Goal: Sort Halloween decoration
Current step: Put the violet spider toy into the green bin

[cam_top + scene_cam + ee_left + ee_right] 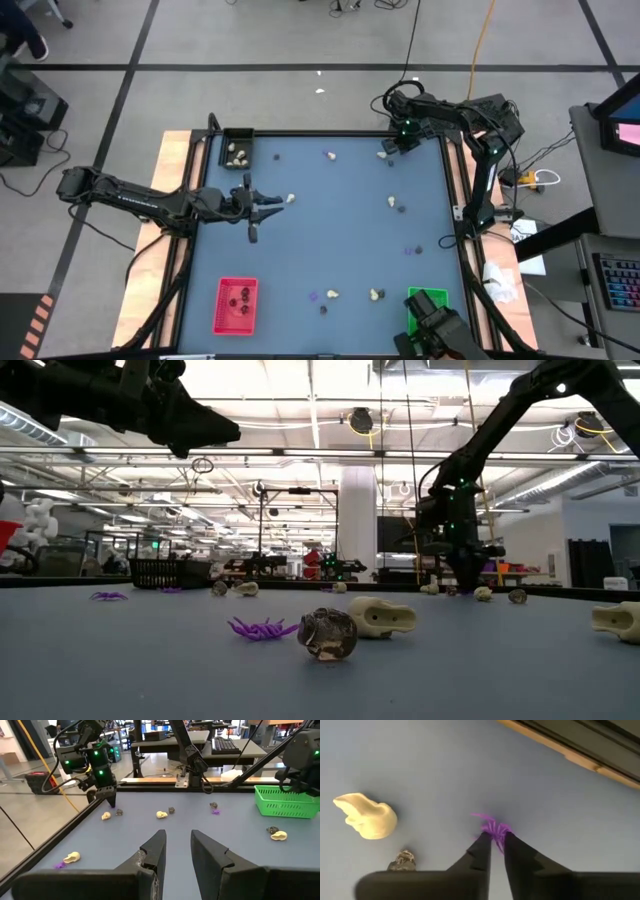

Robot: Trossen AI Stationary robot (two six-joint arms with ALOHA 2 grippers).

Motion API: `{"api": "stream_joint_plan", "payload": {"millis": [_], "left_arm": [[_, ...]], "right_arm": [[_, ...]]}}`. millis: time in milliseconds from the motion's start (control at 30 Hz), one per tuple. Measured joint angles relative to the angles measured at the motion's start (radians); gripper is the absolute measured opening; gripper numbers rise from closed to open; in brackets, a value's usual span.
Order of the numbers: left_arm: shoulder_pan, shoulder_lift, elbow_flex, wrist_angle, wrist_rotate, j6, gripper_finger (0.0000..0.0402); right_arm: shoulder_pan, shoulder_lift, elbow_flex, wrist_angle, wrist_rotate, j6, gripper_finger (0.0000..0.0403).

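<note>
The right claw [494,845] is down at the surface [330,240] near its far right corner, its two fingers [481,851] pressed onto a purple bit [492,827], pinching it right at the tips. A cream lump [367,815] and a black lump [403,861] lie on the surface just off to one side of that claw; in the high view the cream lump [383,153] sits just beside the claw [404,137].

The left claw [262,210] hovers over the left middle of the surface with its fingers [155,851] spread and nothing between them. A cream lump [291,199] lies just ahead of its tips. Behind and to its side, the black tray [237,150] holds several cream lumps; farther along the left edge on the other side, the red tray [236,305] holds a few black lumps.

Ahead of the left claw, across the surface, more trinkets lie scattered: a cream lump [331,156] near the far edge, a cream lump [391,202] with a black lump [401,209] beside it, purple bits [410,249] toward the right side, and a cream lump [376,294], another cream lump [332,295], a purple bit [313,296] and a black lump [323,309] near the front edge. The green tray [428,301] stands at the front right corner, well away from both claws
</note>
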Motion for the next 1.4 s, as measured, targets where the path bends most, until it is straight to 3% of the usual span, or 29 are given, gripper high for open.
{"api": "stream_joint_plan", "payload": {"millis": [100,300,533,700,867,1033,1233,1400], "left_arm": [[0.000,0.000,0.000,0.000,0.000,0.001,0.0084],[0.000,0.000,0.000,0.000,0.000,0.003,0.0084],[0.000,0.000,0.000,0.000,0.000,0.004,0.0084],[0.000,0.000,0.000,0.000,0.000,0.004,0.0084],[0.000,0.000,0.000,0.000,0.000,0.003,0.0084],[0.000,0.000,0.000,0.000,0.000,0.002,0.0084],[0.000,0.000,0.000,0.000,0.000,-0.005,0.0084],[0.000,0.000,0.000,0.000,0.000,-0.005,0.0084]], "right_arm": [[0.000,-0.003,0.001,-0.002,0.000,-0.022,0.0006],[0.004,-0.055,-0.001,-0.009,0.003,-0.031,0.0002],[0.040,-0.219,-0.001,-0.080,0.002,-0.032,0.0000],[0.151,-0.390,-0.001,-0.186,0.001,0.005,0.0000],[0.368,-0.551,-0.001,-0.310,-0.001,0.130,0.0000],[0.687,-0.659,-0.001,-0.341,0.002,0.346,0.0000],[1.092,-0.677,-0.001,-0.344,0.055,0.643,0.0000],[1.382,-0.611,-0.001,-0.336,0.080,0.898,0.0000]]}}
